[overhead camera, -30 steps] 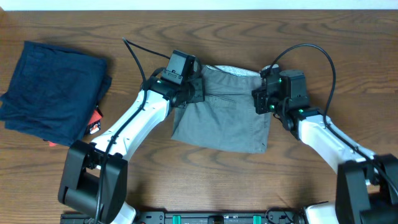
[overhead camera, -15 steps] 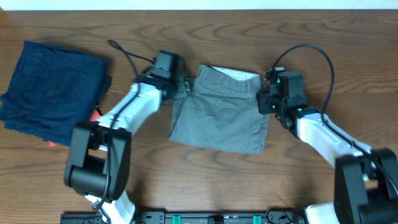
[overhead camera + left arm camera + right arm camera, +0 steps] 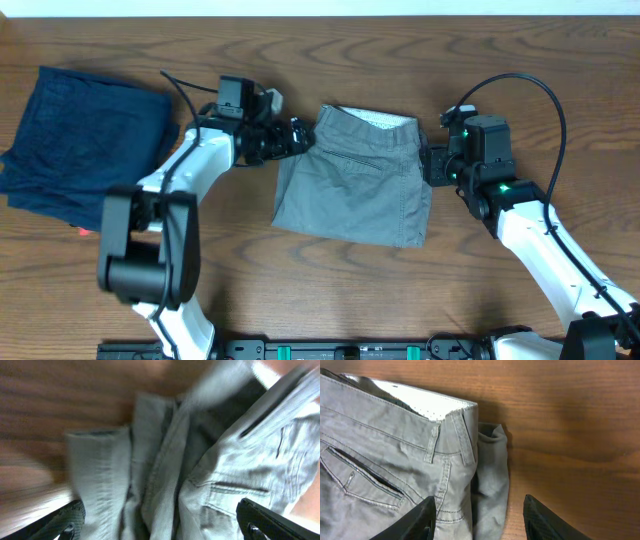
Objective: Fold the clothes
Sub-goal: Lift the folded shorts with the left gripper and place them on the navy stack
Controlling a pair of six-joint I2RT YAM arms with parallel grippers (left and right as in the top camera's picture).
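Toward the far edge of the desk (image 3: 330,290), about midway along, the one pair of grey shorts (image 3: 355,190) lies flat and seemingly part-folded, one navy garment (image 3: 85,145) sits set aside at the left edge, and two pincers, left pincer (image 3: 296,137) and right pincer (image 3: 428,165), both spread open and empty, flank the shorts, likely poised for another fold.

So in the last second we've backed off the shorts (image 3: 355,185) on both sides. Our left gripper (image 3: 289,138) came off the top-left corner and that arm swung out to the left. Our right gripper (image 3: 432,165) slid right, off the edge. Both now sit just beside the fabric, fingers spread.
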